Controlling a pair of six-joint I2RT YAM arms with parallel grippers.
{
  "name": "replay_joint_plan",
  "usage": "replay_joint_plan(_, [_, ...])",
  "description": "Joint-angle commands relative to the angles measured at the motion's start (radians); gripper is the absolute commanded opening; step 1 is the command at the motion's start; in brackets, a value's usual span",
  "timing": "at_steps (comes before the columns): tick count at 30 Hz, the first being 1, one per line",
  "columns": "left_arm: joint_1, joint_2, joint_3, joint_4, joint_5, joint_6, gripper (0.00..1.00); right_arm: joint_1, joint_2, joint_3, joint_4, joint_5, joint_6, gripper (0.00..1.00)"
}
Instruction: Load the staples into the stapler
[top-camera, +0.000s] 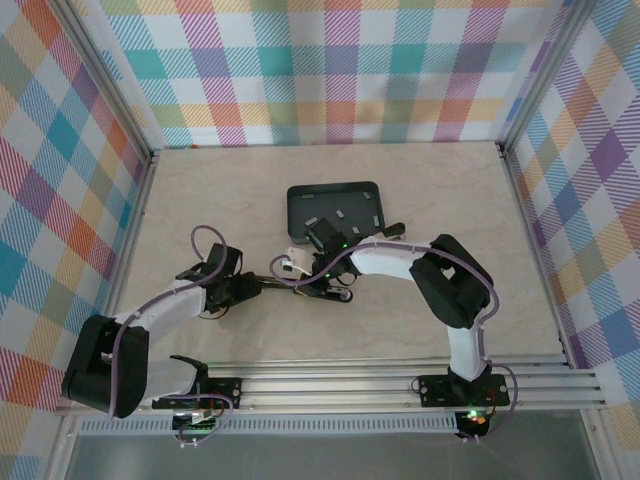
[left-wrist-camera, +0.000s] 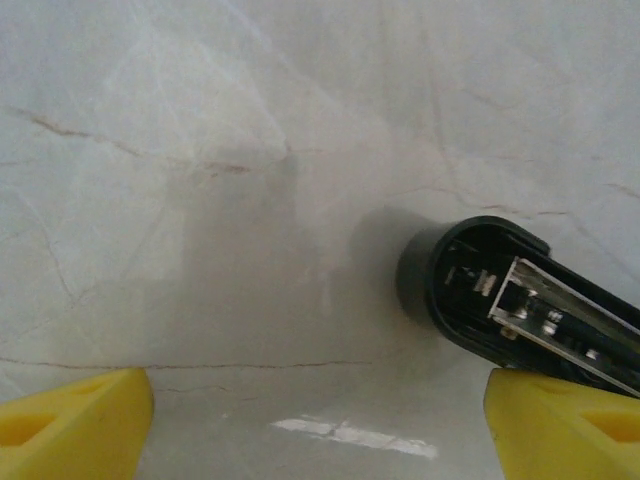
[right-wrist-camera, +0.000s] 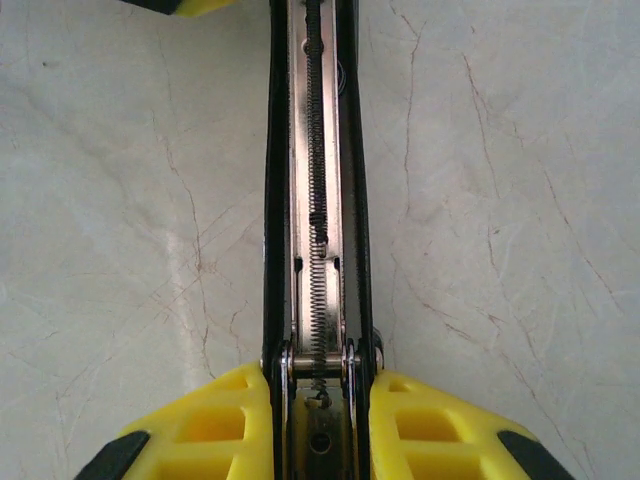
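a black stapler with an open silver metal channel (top-camera: 292, 284) lies on the beige marble-patterned table (top-camera: 450, 190), near the middle, its length running left to right between the two arms. the right gripper (top-camera: 325, 283) meets it from the right. in the right wrist view the yellow fingers (right-wrist-camera: 240, 425) are clamped on the stapler (right-wrist-camera: 318, 200) at its hinge end, one on each side of the black body. the channel and its thin coiled spring (right-wrist-camera: 317, 290) run straight away from the grip.

the left gripper (top-camera: 250, 287) sits low at the stapler's left end. its yellow fingers (left-wrist-camera: 75, 425) stand wide apart and grip nothing. the stapler's rounded black end (left-wrist-camera: 480, 295) rests on the table just beyond the finger on the right of that view.

the staples (top-camera: 340, 213), a few tiny silver-grey strips, lie scattered in the dark grey rounded-corner rectangular tray (top-camera: 300, 196). the tray stands just beyond the stapler, on the far side. whether any strip sits in the channel i cannot tell.
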Motion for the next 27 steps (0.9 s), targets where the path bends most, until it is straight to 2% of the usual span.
replay_joint_plan(1, [-0.001, 0.043, 0.005, 0.009, 0.001, -0.025, 0.86, 0.007, -0.031, -0.009, 0.027, -0.056, -0.001, 0.09])
replay_joint_plan(4, [-0.001, 0.006, 0.037, 0.001, 0.032, -0.032, 0.86, 0.007, -0.019, 0.004, 0.009, -0.037, 0.008, 0.09])
replay_joint_plan(9, [-0.001, -0.151, 0.104, -0.080, 0.032, -0.036, 0.89, 0.007, -0.004, 0.023, -0.001, -0.012, 0.021, 0.09])
replay_joint_plan(16, [0.008, -0.366, 0.173, -0.188, -0.069, -0.024, 0.91, 0.016, 0.021, 0.070, -0.008, -0.034, 0.015, 0.09])
replay_joint_plan(27, [0.022, -0.387, 0.238, -0.216, -0.140, 0.004, 0.91, 0.055, 0.125, 0.203, -0.050, -0.089, -0.004, 0.11])
